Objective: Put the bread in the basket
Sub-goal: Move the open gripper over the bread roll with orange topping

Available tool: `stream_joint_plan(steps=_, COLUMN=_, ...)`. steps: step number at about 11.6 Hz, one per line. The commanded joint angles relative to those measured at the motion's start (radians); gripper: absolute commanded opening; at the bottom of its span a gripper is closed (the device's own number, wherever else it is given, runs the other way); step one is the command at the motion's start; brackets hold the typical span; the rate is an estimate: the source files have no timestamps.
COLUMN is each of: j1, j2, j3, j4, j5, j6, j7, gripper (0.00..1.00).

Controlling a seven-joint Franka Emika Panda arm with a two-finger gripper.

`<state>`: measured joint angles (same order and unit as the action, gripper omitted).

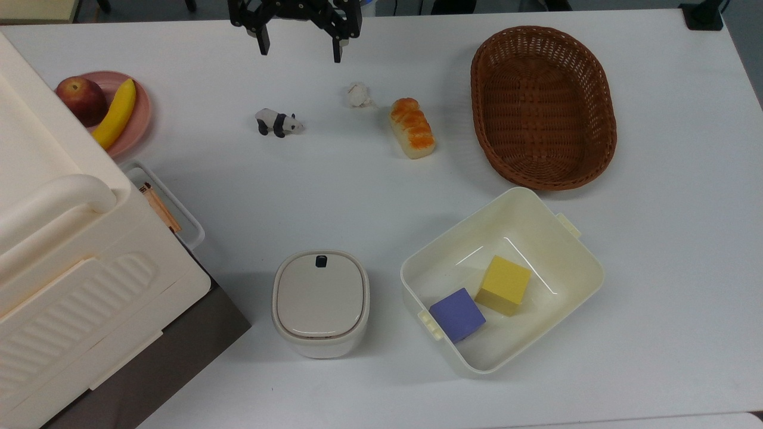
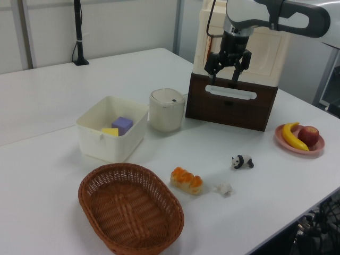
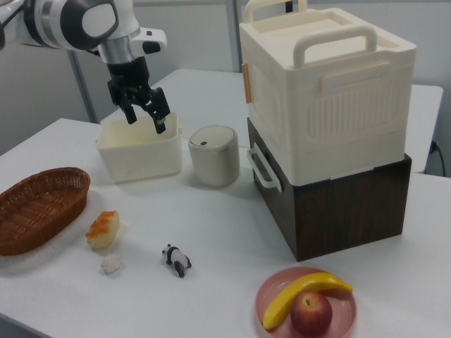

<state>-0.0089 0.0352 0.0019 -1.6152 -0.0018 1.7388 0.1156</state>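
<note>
Top view shows us the bread (image 1: 412, 128) lying on its base on the white table (image 1: 369, 190), glazed top up, in the half of the surface nearer the top view's upper edge and a little toward the top view's right. We see it apart from the basket (image 1: 543, 107), which sits empty just beside it toward the top view's right, near the upper right corner of the table. A small white lumpy ball (image 1: 358, 95) rests close to the loaf's upper end without touching it, and a toy panda (image 1: 278, 123) stands farther off toward the top view's left.

Below the bread in the top view we find a cream plastic bin (image 1: 554, 238) holding a yellow cube (image 1: 503, 285) and a purple cube (image 1: 457, 314), side by side. Next to it, toward the top view's left, stands a round lidded container (image 1: 320, 302). Along the table's left edge in the top view sits a cream box (image 1: 65, 250) stacked on a dark brown one (image 3: 338, 204), and beyond it a pink plate (image 1: 136, 119) carries a banana (image 1: 115, 113) and an apple (image 1: 81, 99).

We see the gripper (image 1: 300, 45) hanging in the air above the table's upper edge in the top view, well apart from the loaf, its two fingers spread wide with nothing between them.
</note>
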Motion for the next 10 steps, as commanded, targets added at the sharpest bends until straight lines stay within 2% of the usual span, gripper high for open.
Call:
stream_joint_plan(steps=1, j1=0.007, j2=-0.011, j3=-0.011, j4=0.015, j5=0.026, j6=-0.031, j7=0.001, gripper=1.0)
stream_joint_plan(steps=5, j1=-0.003, j2=0.011, j3=-0.014, j4=0.057, j5=0.031, j6=-0.036, j7=-0.02, gripper=1.0)
stream_joint_plan(steps=10, j1=0.006, j2=0.022, j3=-0.011, j4=0.051, j5=0.052, j6=-0.035, j7=-0.022, gripper=1.0)
